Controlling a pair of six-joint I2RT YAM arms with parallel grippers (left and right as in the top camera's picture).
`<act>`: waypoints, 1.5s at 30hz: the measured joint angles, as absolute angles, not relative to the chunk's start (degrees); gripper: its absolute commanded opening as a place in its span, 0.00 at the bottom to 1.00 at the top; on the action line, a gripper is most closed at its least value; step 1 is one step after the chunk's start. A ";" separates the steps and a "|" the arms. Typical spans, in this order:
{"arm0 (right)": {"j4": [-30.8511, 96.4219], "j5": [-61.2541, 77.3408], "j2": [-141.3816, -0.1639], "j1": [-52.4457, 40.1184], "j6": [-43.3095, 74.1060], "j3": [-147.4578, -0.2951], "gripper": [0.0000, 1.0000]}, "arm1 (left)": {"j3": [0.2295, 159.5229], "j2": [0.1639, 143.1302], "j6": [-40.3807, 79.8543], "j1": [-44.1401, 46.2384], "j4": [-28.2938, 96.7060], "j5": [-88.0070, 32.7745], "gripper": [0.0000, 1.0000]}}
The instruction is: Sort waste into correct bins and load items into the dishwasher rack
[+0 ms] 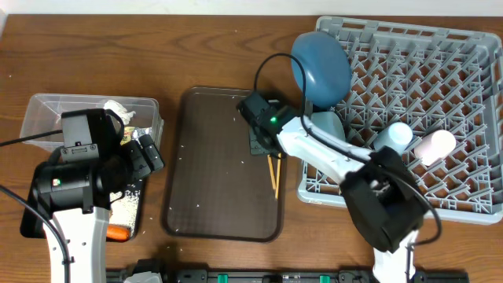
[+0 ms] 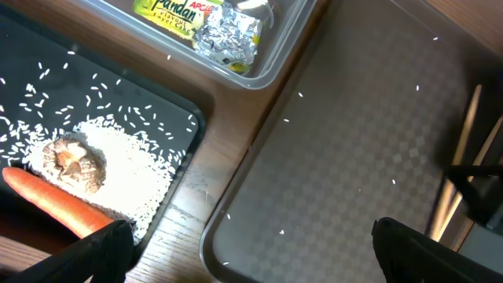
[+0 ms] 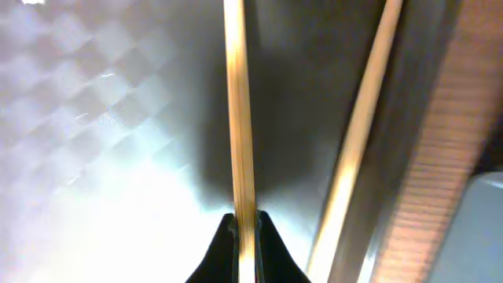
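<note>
On brown tray (image 1: pixel 212 165) | right hand (image 3: pixel 246 226) (low) pinches one chopstick (image 3: pixel 240 118)

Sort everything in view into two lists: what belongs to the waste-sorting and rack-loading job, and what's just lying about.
Job: chopsticks, one pinched in the right gripper; rack holding plate, bowl, blue cup, pink cup; clear tub holding foil wrapper, packet; black tray holding carrot, rice, brown lump.

Lying about: brown serving tray; wooden table.

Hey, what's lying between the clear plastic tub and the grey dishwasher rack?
The dark brown serving tray, with the wooden chopsticks at its right edge, seen in the overhead view.
</note>
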State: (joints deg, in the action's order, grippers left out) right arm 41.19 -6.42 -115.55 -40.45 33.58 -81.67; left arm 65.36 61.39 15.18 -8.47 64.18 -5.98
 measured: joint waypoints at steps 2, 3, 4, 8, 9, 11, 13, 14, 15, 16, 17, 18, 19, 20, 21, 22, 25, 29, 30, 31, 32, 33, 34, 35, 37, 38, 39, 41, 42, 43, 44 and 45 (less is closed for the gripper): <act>42.96 -5.32 -112.77 -40.42 30.92 -83.15 0.01 | 65.36 61.39 15.18 -8.47 64.16 -5.98 0.98; 43.90 -4.47 -110.48 -40.40 29.30 -84.20 0.01 | 65.36 61.39 15.18 -8.47 64.16 -5.98 0.98; 44.62 -3.92 -108.22 -40.38 28.08 -85.08 0.01 | 65.36 61.39 15.18 -8.47 64.14 -5.98 0.98; 47.90 -2.63 -96.71 -39.07 24.18 -88.38 0.01 | 65.36 61.39 15.18 -8.47 64.14 -6.00 0.98; 48.95 -2.70 -93.78 -38.11 23.44 -88.88 0.01 | 65.36 61.39 15.18 -8.47 64.14 -5.98 0.98; 51.29 -3.07 -88.79 -35.03 22.17 -89.41 0.01 | 65.36 61.39 15.18 -8.47 64.14 -6.00 0.98; 53.67 -3.64 -85.60 -30.59 20.95 -89.45 0.01 | 65.36 61.39 15.18 -8.47 64.14 -5.98 0.98; 54.81 -3.84 -84.58 -27.70 20.25 -89.45 0.01 | 65.36 61.39 15.18 -8.47 64.14 -6.00 0.98; 55.81 -4.14 -83.88 -24.60 19.57 -89.45 0.01 | 65.36 61.39 15.18 -8.47 64.14 -6.00 0.98; 56.53 -4.60 -83.48 -22.00 18.94 -89.45 0.01 | 65.36 61.39 15.18 -8.47 64.14 -6.00 0.98; 57.45 -4.78 -83.35 -18.20 18.13 -89.45 0.01 | 65.36 61.39 15.18 -8.47 64.14 -6.00 0.98; 58.46 -4.97 -83.35 -14.52 17.17 -89.45 0.01 | 65.36 61.39 15.18 -8.47 64.14 -5.98 0.98; 59.37 -5.28 -83.48 -11.18 16.14 -89.38 0.01 | 65.36 61.39 15.18 -8.47 64.16 -5.98 0.98; 60.14 -5.21 -83.72 -8.01 15.16 -89.38 0.01 | 65.36 61.39 15.18 -8.47 64.14 -5.98 0.98; 60.88 -5.28 -84.05 -4.51 13.87 -89.36 0.01 | 65.36 61.39 15.18 -8.47 64.16 -6.00 0.98; 61.14 -5.67 -84.38 -2.57 13.15 -89.32 0.01 | 65.36 61.39 15.18 -8.47 64.16 -6.00 0.98; 61.87 -4.93 -86.52 4.05 10.72 -89.30 0.01 | 65.36 61.39 15.18 -8.47 64.14 -5.98 0.98; 61.91 -1.45 -89.71 6.85 8.91 -89.23 0.01 | 65.36 61.39 15.18 -8.47 64.16 -5.98 0.98; 61.89 -0.60 -90.50 6.90 8.69 -89.19 0.01 | 65.36 61.39 15.18 -8.47 64.14 -5.98 0.98; 61.93 0.36 -91.33 6.87 8.58 -89.17 0.01 | 65.36 61.39 15.18 -8.47 64.14 -6.00 0.98; 61.91 1.28 -92.16 6.81 8.51 -89.17 0.01 | 65.36 61.39 15.18 -8.47 64.16 -6.00 0.98; 61.91 2.09 -92.95 6.72 8.49 -89.17 0.01 | 65.36 61.39 15.18 -8.47 64.14 -5.98 0.98; 61.91 2.68 -93.58 6.57 8.49 -89.17 0.01 | 65.36 61.39 15.18 -8.47 64.14 -5.98 0.98; 61.89 3.22 -94.41 6.35 8.47 -89.17 0.01 | 65.36 61.39 15.18 -8.47 64.16 -6.00 0.98; 61.52 4.19 -96.33 5.74 8.47 -89.17 0.01 | 65.36 61.39 15.18 -8.47 64.14 -6.00 0.98; 61.04 4.60 -97.47 5.34 8.47 -89.17 0.01 | 65.36 61.39 15.18 -8.47 64.16 -6.00 0.98; 60.47 4.93 -98.54 5.06 8.51 -89.17 0.01 | 65.36 61.39 15.18 -8.47 64.14 -6.00 0.98; 59.24 5.69 -101.14 4.43 8.56 -89.17 0.01 | 65.36 61.39 15.18 -8.47 64.14 -6.00 0.98; 58.57 6.17 -102.50 3.95 8.60 -89.17 0.01 | 65.36 61.39 15.18 -8.47 64.14 -5.98 0.98; 57.98 6.72 -103.85 3.42 8.62 -89.17 0.01 | 65.36 61.39 15.18 -8.47 64.14 -5.98 0.98; 57.54 7.18 -105.03 2.87 8.64 -89.17 0.01 | 65.36 61.39 15.18 -8.47 64.14 -6.00 0.98; 57.32 7.35 -105.78 2.46 8.69 -89.14 0.01 | 65.36 61.39 15.18 -8.47 64.14 -5.98 0.98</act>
